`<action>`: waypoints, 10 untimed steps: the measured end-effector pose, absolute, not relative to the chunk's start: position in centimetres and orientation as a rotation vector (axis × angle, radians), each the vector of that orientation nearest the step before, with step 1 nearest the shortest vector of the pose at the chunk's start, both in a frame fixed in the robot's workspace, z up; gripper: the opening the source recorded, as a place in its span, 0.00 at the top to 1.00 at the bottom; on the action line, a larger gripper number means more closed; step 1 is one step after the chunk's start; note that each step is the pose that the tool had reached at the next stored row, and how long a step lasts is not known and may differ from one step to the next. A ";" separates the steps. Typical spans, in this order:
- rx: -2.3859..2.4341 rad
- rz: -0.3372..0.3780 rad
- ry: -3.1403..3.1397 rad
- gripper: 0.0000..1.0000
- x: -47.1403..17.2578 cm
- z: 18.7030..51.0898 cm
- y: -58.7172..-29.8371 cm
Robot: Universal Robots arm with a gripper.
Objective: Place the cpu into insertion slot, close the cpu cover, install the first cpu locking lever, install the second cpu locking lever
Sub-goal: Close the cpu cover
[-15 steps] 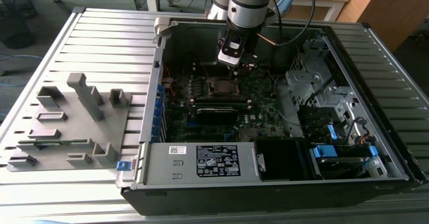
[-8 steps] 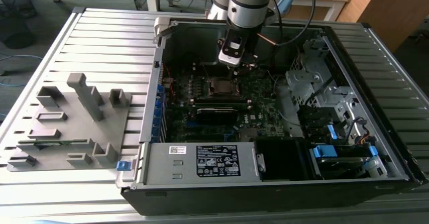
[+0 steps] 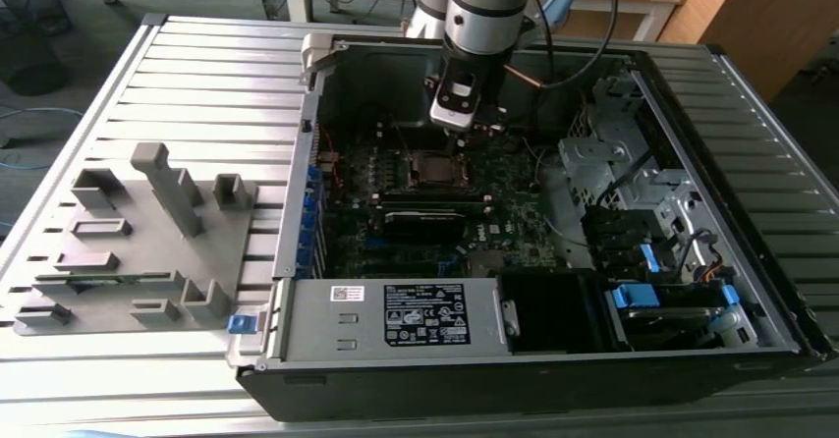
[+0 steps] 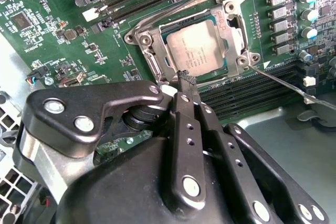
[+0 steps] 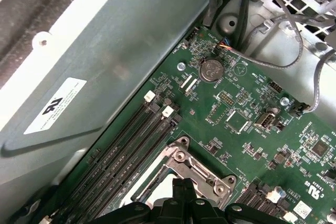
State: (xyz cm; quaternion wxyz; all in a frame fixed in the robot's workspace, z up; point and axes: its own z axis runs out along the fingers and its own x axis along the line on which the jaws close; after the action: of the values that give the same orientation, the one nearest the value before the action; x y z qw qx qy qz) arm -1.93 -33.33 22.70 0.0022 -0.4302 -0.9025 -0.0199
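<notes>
The cpu (image 4: pixel 202 51) lies flat in the insertion slot (image 3: pixel 433 169). In the second wrist view its dull silver face shows through the window of the cpu cover (image 4: pixel 153 59), which lies down around it.

At the exterior view's left, a grey fixture (image 3: pixel 132 251) with upright posts rests on the slatted metal surface (image 3: pixel 196 75). Just beside it, the open computer case (image 3: pixel 734 84) lies on its side with the green board (image 3: pixel 518 217) facing up. The slot sits in the upper middle of that board, and the arm reaches down into the case so that the hand (image 3: pixel 459 129) hangs close over the slot.

In the second wrist view the hand (image 4: pixel 186 78) is narrow. Its two black fingers (image 4: pixel 181 119) are drawn together to one tip with nothing seen between them. That tip is at the cover's near edge, and I cannot tell whether it touches.

Further right in that view, a thin metal lever (image 4: pixel 278 85) runs out from the socket's corner across the long black memory slots (image 4: pixel 247 95). At the exterior view's right, blue tabs (image 3: pixel 634 296) sit among the metal bays.
</notes>
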 end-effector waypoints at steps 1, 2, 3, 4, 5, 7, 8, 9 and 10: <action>-1.340 -0.062 -2.836 0.90 -1.9 22.7 -33.3; -1.330 -0.063 -2.840 0.90 -1.9 22.7 -33.3; -1.321 -0.062 -2.844 0.90 -1.9 22.7 -33.3; -1.312 -0.062 -2.848 0.90 -1.9 22.7 -33.3; -1.303 -0.062 -2.852 0.90 -1.9 22.7 -33.3; -1.289 -0.062 -2.858 0.90 -1.9 22.7 -33.3; -1.289 -0.062 -2.858 0.90 -1.9 22.7 -33.3; -1.289 -0.062 -2.859 0.90 -1.9 22.7 -33.3; -1.289 -0.062 -2.859 0.90 -1.9 22.7 -33.3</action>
State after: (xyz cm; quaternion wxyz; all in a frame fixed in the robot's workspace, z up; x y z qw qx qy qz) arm -1.93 -33.33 22.70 0.0026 -0.4110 -0.9114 -0.0199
